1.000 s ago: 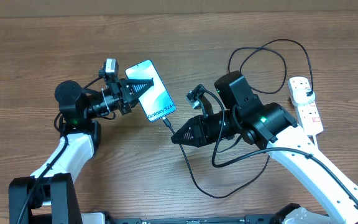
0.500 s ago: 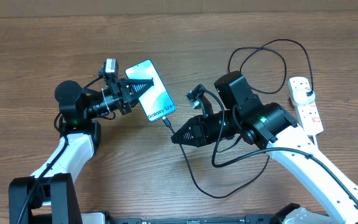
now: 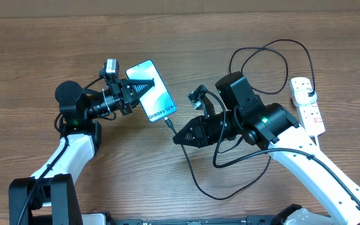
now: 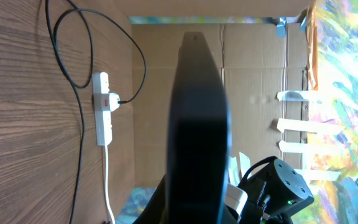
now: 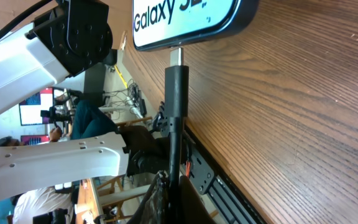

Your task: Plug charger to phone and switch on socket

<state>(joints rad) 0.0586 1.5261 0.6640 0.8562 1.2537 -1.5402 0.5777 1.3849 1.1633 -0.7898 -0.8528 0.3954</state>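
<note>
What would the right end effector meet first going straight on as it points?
Probably the phone, at its bottom edge; the charger plug in the right end effector sits just short.

Phone runs off the top edge, just ahead of the right gripper. Charger plug seated or only touching? Can't tell.

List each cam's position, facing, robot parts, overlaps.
Overhead: above wooden table, facing down; both arms, left gripper on slim blue-screened phone, right gripper holding thin black charger cable.
Left wrist: faces white power strip; blurred dark slab, probably phone, centre; right arm lower right.
Right wrist: faces along charger plug to phone's bottom edge; left arm behind.
Shared: phone, overhead and right wrist; strip, overhead and left wrist.
</note>
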